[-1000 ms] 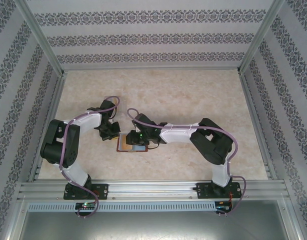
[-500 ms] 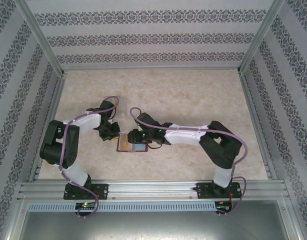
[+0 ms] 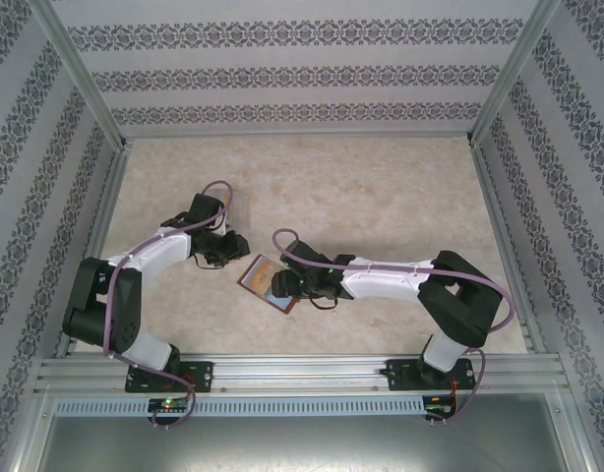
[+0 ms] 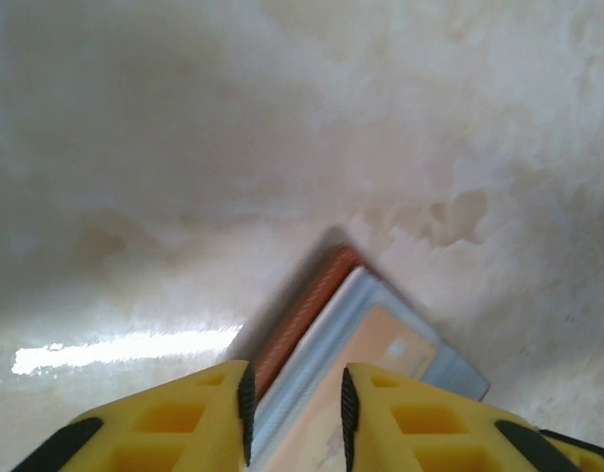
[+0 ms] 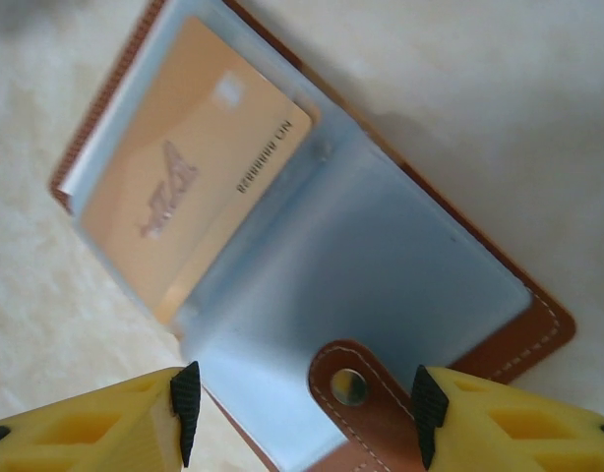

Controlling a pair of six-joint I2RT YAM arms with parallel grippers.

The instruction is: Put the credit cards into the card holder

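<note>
The card holder (image 3: 267,282) lies open on the counter (image 3: 381,187), an orange-tan card (image 5: 189,167) in one pocket, its snap tab below the wide, empty right pincer (image 5: 302,418) and one corner just before the narrowly parted, empty left pincer (image 4: 295,418). Both arms stretch low inward. A second ago the holder lay square; now it sits diagonal

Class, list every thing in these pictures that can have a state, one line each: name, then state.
card holder: open, lying flat on the table.
snap tab: unfastened.
orange-tan credit card: lying on the holder's half away from the tab.
left gripper: jaws slightly apart.
right gripper: wide open over the holder, empty.
</note>
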